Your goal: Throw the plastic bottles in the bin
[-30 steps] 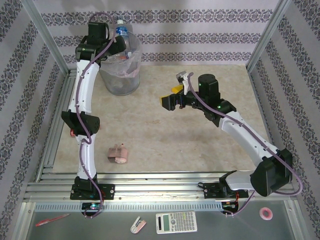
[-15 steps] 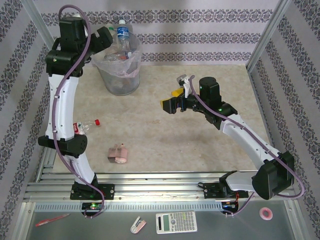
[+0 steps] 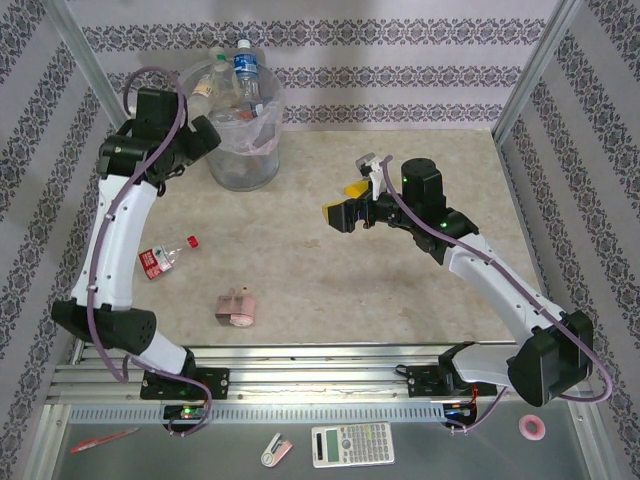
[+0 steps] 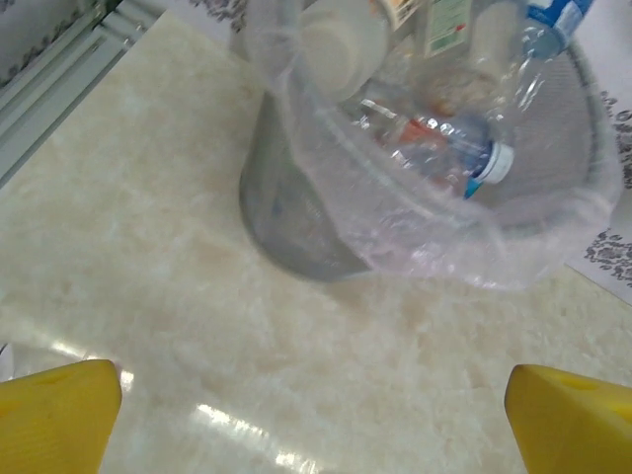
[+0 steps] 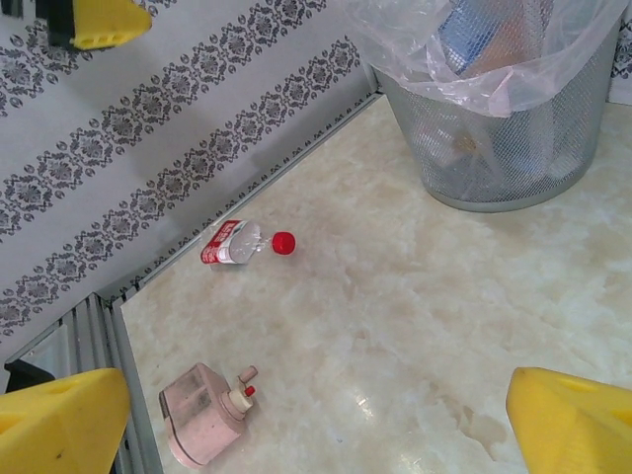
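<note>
Far left, and one loose bottle (image 3: 165, 256) lay on its side on the tabletop (image 3: 400, 290), red label, red cap, close to the left rail and well apart from the bin (image 3: 243, 165). From the right wrist that bottle (image 5: 235, 243) sat just beside the wall's foot. Up the left side, the left claw (image 3: 203, 140) hung near the bin's left flank; its yellow fingertips (image 4: 54, 415) were spread wide with nothing between them, so released and empty. The bin itself stood at the far left of the tabletop by the back wall, clear bag folded over its rim, bottles heaped inside. A blue-labelled bottle (image 3: 245, 68) poked upright above the rim, and a pale bottle (image 3: 210, 78) leaned next to it. Nearer the front edge sat a small pink lumpy object (image 3: 236, 308). Then mid-tabletop, the right claw (image 3: 343, 201) faced left, fingers parted, gripping nothing, well apart from every bottle.
</note>
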Controlling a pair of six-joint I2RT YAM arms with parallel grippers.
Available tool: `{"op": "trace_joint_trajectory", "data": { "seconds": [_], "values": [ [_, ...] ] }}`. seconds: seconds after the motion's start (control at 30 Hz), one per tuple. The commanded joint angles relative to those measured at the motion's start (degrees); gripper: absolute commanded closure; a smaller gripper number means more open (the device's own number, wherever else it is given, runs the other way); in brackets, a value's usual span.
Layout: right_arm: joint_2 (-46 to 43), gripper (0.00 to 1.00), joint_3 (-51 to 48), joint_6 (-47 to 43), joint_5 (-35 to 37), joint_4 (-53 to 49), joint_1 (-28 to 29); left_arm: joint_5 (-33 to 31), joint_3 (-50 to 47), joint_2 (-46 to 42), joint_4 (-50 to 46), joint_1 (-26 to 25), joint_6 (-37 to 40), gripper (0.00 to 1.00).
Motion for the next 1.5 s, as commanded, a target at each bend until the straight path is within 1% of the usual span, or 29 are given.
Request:
{"op": "trace_joint_trajectory", "data": {
  "seconds": [0.0, 0.27, 0.43, 0.63, 0.77, 0.97, 1.13, 1.3, 1.37, 1.47],
  "values": [
    [-1.2, 0.02, -1.0, -0.5, -1.7, -0.5, -0.3, -0.6, -4.7, -2.8, 0.5, -0.5, -4.2, 0.00],
    [-1.9, 0.02, -1.5, -1.6, -2.2, -1.5, -0.4, -1.2, -13.4, -8.3, 1.9, -0.4, -7.4, 0.00],
    [-2.8, 0.02, -2.2, -2.1, -2.2, -1.7, -0.4, -0.4, -18.7, -10.6, 0.5, 0.0, -10.1, 0.00],
    [-3.9, 0.02, -3.3, -2.5, -2.0, -1.9, -0.5, 3.7, -31.0, -15.8, 2.3, 4.2, -15.8, 0.00],
    [-4.1, 0.02, -3.9, -2.2, -2.0, -1.3, -0.6, 6.3, -38.3, -17.8, 4.1, 6.9, -19.0, 0.00],
    [-4.4, 0.02, -4.4, -2.1, -2.2, -1.1, -0.6, 7.4, -46.6, -19.3, 7.8, 11.1, -21.9, 0.00],
    [-5.2, 0.02, -5.1, -2.2, -2.0, -1.2, -0.7, 7.9, -50.0, -17.8, 8.6, 13.4, -22.2, 0.00],
    [-5.5, 0.02, -5.5, -2.1, -2.1, -1.3, -0.8, 9.5, -56.9, -19.3, 16.8, 16.2, -25.6, 0.00],
    [-5.5, 0.02, -5.5, -2.1, -2.3, -1.3, -0.8, 11.3, -59.3, -19.3, 19.9, 18.6, -26.2, 0.00],
    [-5.5, 0.02, -5.5, -2.1, -2.4, -1.5, -0.9, 12.1, -62.7, -20.0, 23.7, 21.8, -27.1, 0.00]
  ]
}}
